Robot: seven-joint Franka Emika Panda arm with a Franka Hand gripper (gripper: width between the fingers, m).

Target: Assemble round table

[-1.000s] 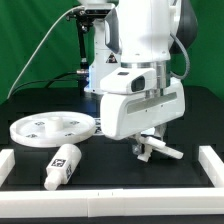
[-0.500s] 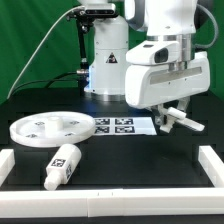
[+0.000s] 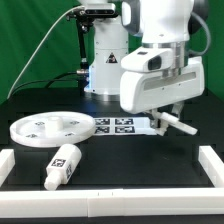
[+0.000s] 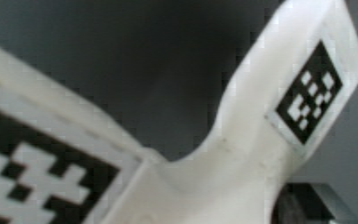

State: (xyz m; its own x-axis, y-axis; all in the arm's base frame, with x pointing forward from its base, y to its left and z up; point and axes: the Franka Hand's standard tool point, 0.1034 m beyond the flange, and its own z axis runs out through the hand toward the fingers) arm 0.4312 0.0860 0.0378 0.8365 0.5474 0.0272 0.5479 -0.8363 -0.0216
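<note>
Black table (image 3: 130, 172): disc (image 3: 52, 129), leg (image 3: 63, 165) lying; foot (image 3: 175, 124) gripped aloft near marker board (image 3: 118, 125)

Disc (image 3: 50, 129) lying on table (image 3: 140, 160), at exterior view's left. Leg (image 3: 62, 165) lying just in front of disc. Marker board (image 3: 115, 125) lying beside disc, toward exterior view's right. Foot piece (image 3: 172, 122) hanging pinched in gripper (image 3: 163, 117), above table, right of marker board. Rail (image 3: 110, 192) lying along front edge.

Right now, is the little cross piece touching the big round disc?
Apart. The exterior view shows the cross piece held in the end effector, with the marker board lying between it and the round disc.
</note>
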